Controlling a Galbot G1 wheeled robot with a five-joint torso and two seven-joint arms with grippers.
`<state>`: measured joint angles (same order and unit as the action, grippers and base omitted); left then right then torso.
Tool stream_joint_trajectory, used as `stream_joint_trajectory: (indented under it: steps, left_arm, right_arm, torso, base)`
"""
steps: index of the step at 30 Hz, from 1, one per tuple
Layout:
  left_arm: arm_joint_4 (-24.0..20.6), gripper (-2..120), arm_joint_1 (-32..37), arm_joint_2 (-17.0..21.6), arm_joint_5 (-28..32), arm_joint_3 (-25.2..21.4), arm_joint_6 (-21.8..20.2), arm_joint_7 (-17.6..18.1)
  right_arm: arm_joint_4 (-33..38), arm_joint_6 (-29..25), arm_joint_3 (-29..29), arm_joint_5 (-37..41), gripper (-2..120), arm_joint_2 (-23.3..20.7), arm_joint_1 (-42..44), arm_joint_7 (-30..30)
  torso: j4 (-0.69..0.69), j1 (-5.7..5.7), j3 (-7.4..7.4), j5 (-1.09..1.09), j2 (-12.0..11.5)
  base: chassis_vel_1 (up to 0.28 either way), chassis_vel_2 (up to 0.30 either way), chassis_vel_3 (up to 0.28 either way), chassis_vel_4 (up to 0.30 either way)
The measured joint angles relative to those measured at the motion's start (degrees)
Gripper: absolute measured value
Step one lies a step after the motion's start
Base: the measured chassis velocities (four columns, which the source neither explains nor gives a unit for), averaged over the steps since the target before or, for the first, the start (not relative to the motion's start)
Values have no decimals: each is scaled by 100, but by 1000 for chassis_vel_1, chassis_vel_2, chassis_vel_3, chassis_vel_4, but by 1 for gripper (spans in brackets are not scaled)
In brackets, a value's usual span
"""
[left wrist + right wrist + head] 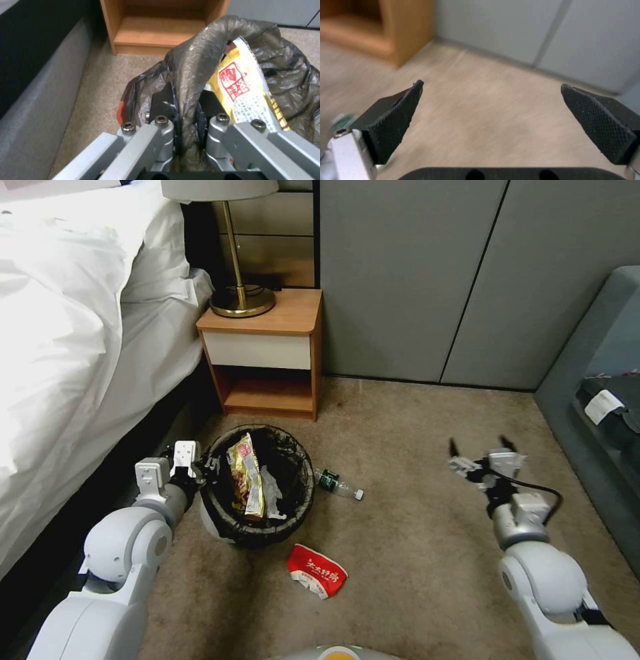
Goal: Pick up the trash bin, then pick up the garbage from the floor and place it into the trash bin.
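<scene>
The trash bin [305, 473], white with a dark bag liner, stands on the carpet beside the bed. My left gripper [202, 468] is shut on its left rim; in the left wrist view the left gripper [185, 106] pinches the liner-covered rim of the trash bin [200, 50]. A yellow snack wrapper [245, 478] [240, 93] and white tissue [270, 491] lie inside. Garbage on the floor: a small clear bottle [339, 485] just right of the bin and a red-and-white packet [317, 571] in front of it. My right gripper [479, 450] [491, 86] hovers open over bare carpet, right of the bottle [342, 119].
A wooden nightstand [267, 347] with a brass lamp [243, 300] stands behind the bin. The bed [67, 353] runs along the left. Grey wall panels [433, 280] close the back, and a grey upholstered seat [600, 380] lines the right. Open carpet lies between the arms.
</scene>
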<state>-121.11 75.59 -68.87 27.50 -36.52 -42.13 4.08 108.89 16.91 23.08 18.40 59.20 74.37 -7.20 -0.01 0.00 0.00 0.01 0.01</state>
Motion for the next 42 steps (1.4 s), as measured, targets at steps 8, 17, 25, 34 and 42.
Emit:
stream_joint_trajectory:
  steps: [8,17,25,34,42]
  left_arm:
    - [-21,5,26,33,-2,-17,0,8]
    - [12,5,-18,23,-21,9,0,18]
    - [86,5,-30,-65,-117,111,0,21]
    - [87,5,18,-67,-131,83,0,15]
    - [162,5,-42,-87,-148,94,0,-1]
  right_arm:
    - [-767,1151,-1916,1491,100,-556,-1637,83]
    - [-1646,1557,-3160,2300,100,-520,-2340,85]
    - [-1847,1699,-4021,2678,100,-269,-2667,-140]
    - [-2274,1697,-4515,2560,100,-16,-2930,-182]
    - [-2279,1754,-4875,2611,100,169,-3030,-280]
  torso:
    - [5,0,1,0,0]
    - [0,0,1,-1,0]
    - [1,0,0,-1,-1]
    - [2,0,0,-1,0]
    - [1,0,0,-2,0]
  base:
    - [0,0,0,0]
    - [0,0,0,0]
    - [0,0,0,0]
    - [0,0,0,0]
    - [0,0,0,0]
